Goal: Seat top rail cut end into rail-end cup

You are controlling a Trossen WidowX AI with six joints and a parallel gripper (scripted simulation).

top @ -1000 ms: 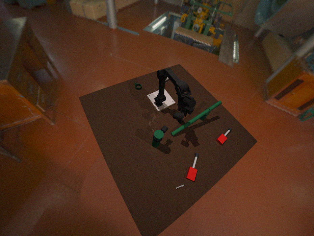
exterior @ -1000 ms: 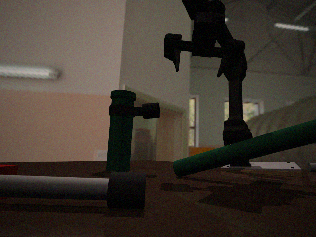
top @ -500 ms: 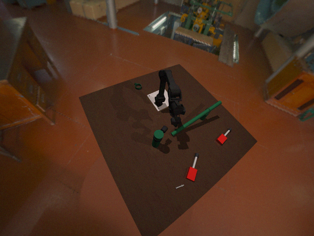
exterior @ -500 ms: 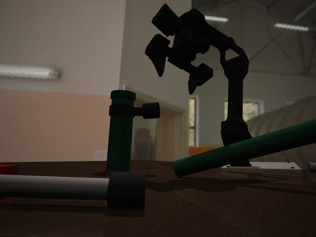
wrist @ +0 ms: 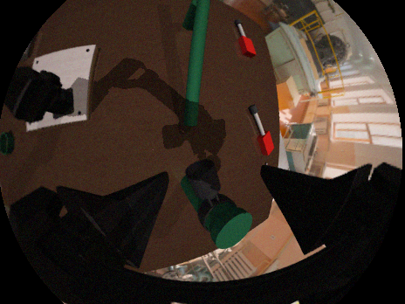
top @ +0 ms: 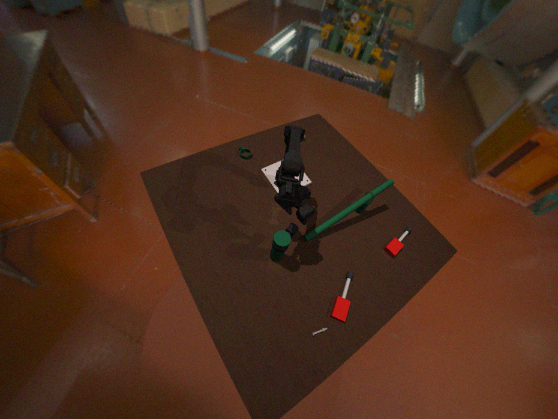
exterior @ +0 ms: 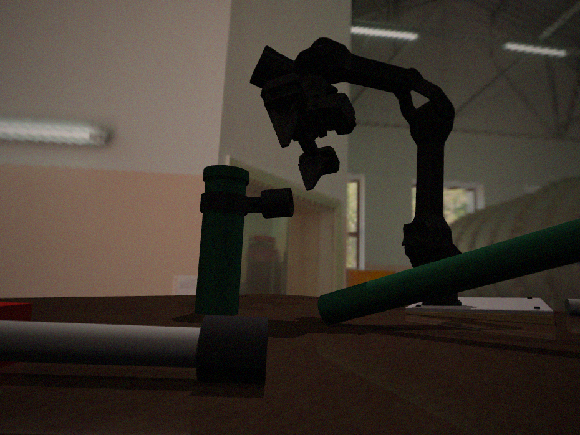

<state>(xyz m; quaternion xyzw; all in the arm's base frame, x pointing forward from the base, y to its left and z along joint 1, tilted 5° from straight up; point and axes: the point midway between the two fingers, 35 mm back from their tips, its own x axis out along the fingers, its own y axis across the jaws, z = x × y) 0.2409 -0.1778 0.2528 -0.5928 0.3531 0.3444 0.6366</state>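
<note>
The green rail (top: 344, 213) (exterior: 449, 276) (wrist: 197, 57) slopes down from the loop cap (top: 369, 195) to its low cut end (top: 311, 235) (exterior: 330, 308) (wrist: 190, 118) at the table, apart from the cup. The big green post (exterior: 220, 262) stands upright under its cap (top: 282, 239) (wrist: 233, 229). The black brace band (exterior: 220, 202) sits just below the cap. The rail-end cup (top: 291, 229) (exterior: 277, 203) (wrist: 202, 172) sticks out from the band towards the arm and is empty. My gripper (exterior: 296, 167) (wrist: 215, 174) is open and empty, above the cup and clear of the rail.
Two red blocks (top: 341, 309) (top: 394, 246) with white, dark-ended handles lie on the dark brown mat (top: 252, 315). A small bolt (top: 319, 331) lies by the nearer one. The white base plate (top: 271, 170) (wrist: 78, 57) is under the arm. A green ring (top: 240, 155) lies beyond it.
</note>
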